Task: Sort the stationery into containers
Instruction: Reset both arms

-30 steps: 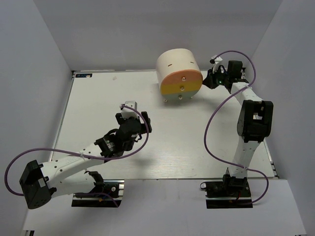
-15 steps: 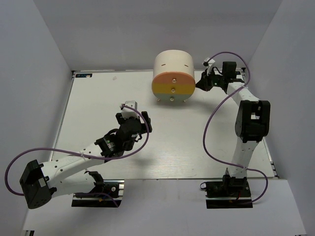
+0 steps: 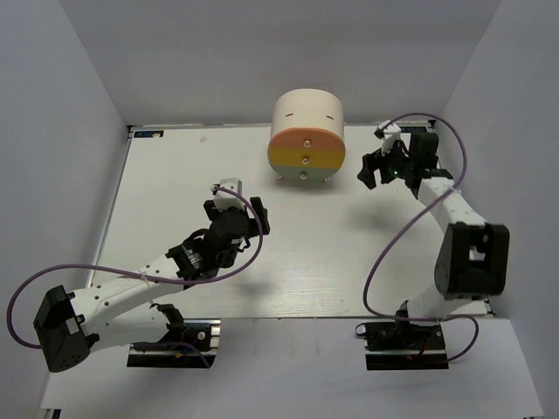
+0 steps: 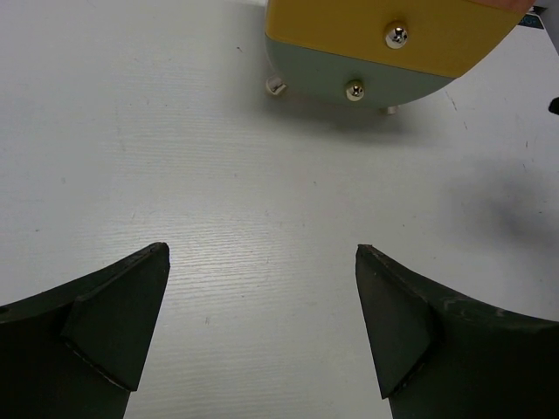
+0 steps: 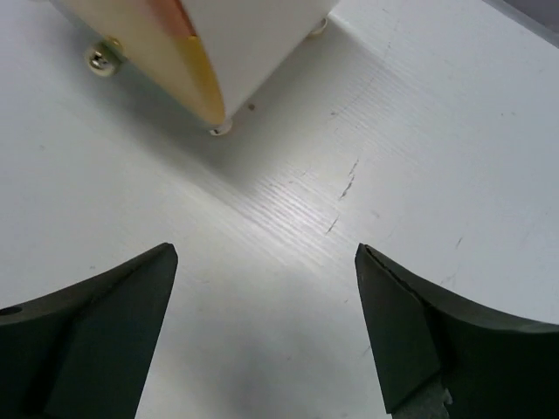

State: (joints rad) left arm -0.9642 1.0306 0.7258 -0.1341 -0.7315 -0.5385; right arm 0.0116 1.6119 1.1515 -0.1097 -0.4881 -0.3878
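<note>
Table [image 3: 175, 175], white and broad, spreads between grey walls [image 3: 70, 87]. Next in bulk, the cream cylindrical desk unit [image 3: 306, 113] rests at the far middle of the table, its round face turned toward the arms.

The left arm [image 3: 131, 292] reaches from the near left corner toward the table's centre. The right arm [image 3: 467, 253] rises along the right edge and bends in toward the unit. A purple cable [image 3: 384, 236] loops beside the right arm (another trails off the left one).

The left gripper [image 4: 262, 262] hangs over bare tabletop well short of the unit, its jaws spread wide with nothing between them. The right gripper [image 5: 266, 253] sits near the unit's right side, apart from it, likewise spread wide and holding nothing.

On the unit's face three bands stack flush: an orange drawer [image 3: 286, 144] on top, a yellow drawer [image 4: 349, 26] in the middle and a pale green drawer [image 4: 323, 74] at the bottom. Each carries a small metal knob; the yellow one's knob [image 4: 397, 35] and the green one's show plainly in the left wrist view. Smallest are the stubby feet [image 4: 276, 85] under the unit, resting on the table.
</note>
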